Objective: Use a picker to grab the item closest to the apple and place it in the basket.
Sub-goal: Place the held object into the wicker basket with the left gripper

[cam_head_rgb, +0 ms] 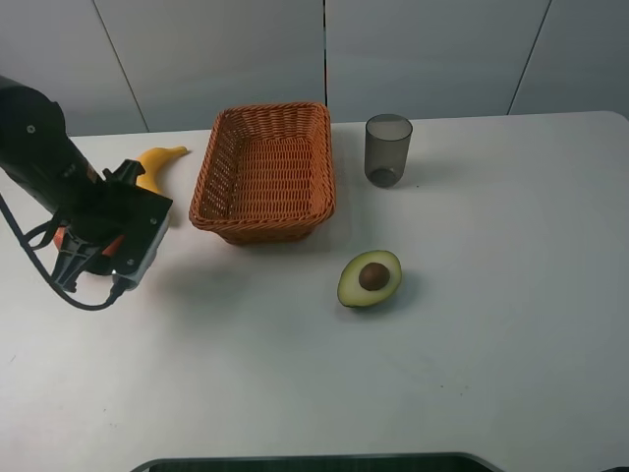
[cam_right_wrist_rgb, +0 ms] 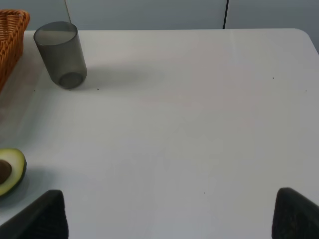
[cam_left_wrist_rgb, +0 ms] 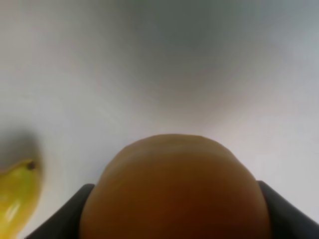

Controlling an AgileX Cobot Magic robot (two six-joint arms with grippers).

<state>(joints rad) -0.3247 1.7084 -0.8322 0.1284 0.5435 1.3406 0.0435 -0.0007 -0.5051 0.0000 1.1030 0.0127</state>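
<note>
On the left side of the tabletop (cam_head_rgb: 295, 374), I am watching the left gripper (cam_left_wrist_rgb: 174, 194) clamping a round orange fruit (cam_left_wrist_rgb: 172, 164), with the banana (cam_head_rgb: 157, 162) lying just beside it and the basket (cam_head_rgb: 207, 167) standing near. I am holding the right gripper (cam_right_wrist_rgb: 169, 199) with its fingers wide apart, near the avocado half (cam_right_wrist_rgb: 10, 169).

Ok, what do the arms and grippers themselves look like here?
The left arm is bulky and black, with orange accents near the wrist and a black cable looping below. The left gripper and right gripper have blunt dark fingers.
</note>
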